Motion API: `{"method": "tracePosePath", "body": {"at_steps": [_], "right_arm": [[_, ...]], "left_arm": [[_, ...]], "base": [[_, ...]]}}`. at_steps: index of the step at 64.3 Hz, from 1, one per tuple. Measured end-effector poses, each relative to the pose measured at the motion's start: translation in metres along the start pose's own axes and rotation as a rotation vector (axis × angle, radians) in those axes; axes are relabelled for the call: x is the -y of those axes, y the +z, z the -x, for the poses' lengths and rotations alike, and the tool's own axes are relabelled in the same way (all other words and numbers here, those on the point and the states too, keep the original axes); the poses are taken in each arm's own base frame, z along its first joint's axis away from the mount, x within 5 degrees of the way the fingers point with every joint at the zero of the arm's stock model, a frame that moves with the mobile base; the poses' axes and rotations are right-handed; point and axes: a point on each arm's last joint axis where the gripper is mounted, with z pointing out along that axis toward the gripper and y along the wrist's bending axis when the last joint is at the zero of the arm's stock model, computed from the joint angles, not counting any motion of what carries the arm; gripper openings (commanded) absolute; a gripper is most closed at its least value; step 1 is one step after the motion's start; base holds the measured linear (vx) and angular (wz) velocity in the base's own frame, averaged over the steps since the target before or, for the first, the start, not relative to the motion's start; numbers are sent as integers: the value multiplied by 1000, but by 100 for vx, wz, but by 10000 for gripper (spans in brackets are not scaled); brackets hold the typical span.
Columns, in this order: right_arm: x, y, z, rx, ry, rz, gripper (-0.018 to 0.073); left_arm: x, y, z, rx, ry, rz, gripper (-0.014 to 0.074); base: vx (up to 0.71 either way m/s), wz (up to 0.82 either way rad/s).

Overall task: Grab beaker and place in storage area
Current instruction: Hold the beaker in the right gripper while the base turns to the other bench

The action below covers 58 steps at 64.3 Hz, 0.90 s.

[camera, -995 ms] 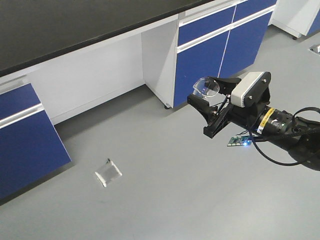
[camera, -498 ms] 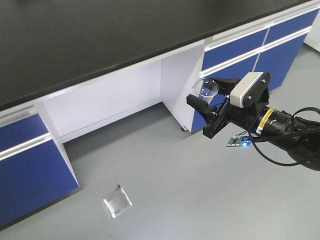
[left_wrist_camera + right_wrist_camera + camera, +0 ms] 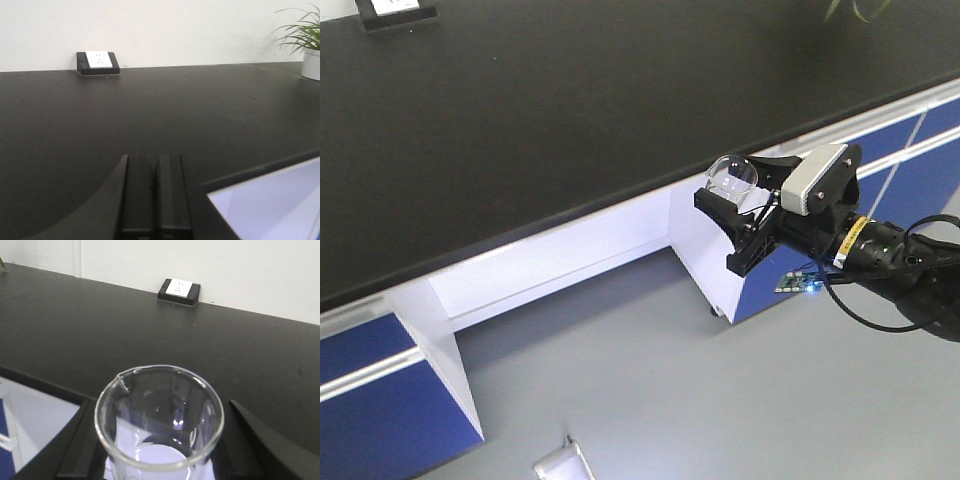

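Note:
My right gripper (image 3: 740, 212) is shut on the clear glass beaker (image 3: 732, 178) and holds it upright in the air at the front edge of the wide black benchtop (image 3: 520, 120), the storage area. In the right wrist view the beaker (image 3: 160, 420) fills the lower middle between the black fingers (image 3: 82, 440), its spout at the upper left of the rim, with the benchtop (image 3: 150, 335) behind it. My left gripper (image 3: 155, 200) shows only in its wrist view, jaws pressed together on nothing, above the benchtop (image 3: 150, 110).
A small black-framed white box (image 3: 395, 10) sits at the benchtop's rear edge by the white wall; it also shows in the wrist views (image 3: 98, 62) (image 3: 179, 291). A potted plant (image 3: 305, 42) stands at the far right. Blue cabinets (image 3: 380, 400) and a grey floor (image 3: 640, 400) lie below.
The view has moved toward the bench: the benchtop now fills the upper frame and the cabinets and floor have slid down. The beaker stays gripped in my right gripper.

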Motion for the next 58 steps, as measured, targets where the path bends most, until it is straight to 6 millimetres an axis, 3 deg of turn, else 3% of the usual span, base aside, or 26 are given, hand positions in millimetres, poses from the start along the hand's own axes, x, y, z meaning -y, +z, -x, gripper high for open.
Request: {"method": "tracePosePath", "body": {"at_steps": [58], "right_arm": [[0, 0, 0, -1, 0, 0, 243]], "left_arm": [[0, 0, 0, 0, 0, 0, -6]], "base": [[23, 32]]}}
